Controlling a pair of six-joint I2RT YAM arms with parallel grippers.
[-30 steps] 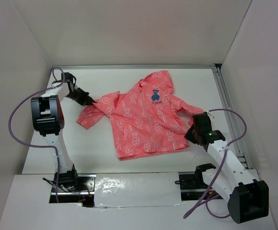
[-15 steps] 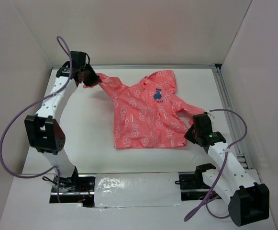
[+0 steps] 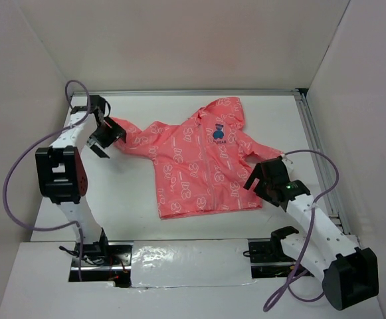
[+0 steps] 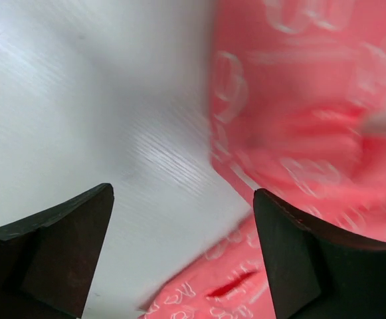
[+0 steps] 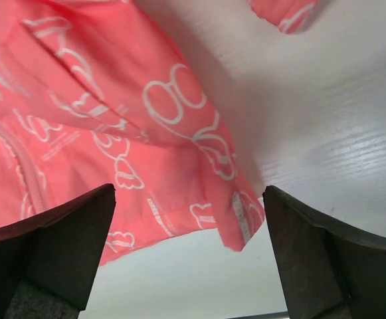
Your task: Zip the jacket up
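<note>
The jacket, thin coral-pink cloth with a white looped print, lies flat and front-up on the matte white table. Lettering on its dark-blue emblem is too small to read. The left fingers are spread wide by the sleeve end, holding nothing. The right fingers are equally wide over the hem corner.

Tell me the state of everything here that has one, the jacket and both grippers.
jacket: lying flat, front up, sleeves spread, front panels together; whether it is zipped all the way is too small to tell.
left gripper: open, holding nothing, at the jacket's edge.
right gripper: open, holding nothing, over the jacket's edge.
</note>
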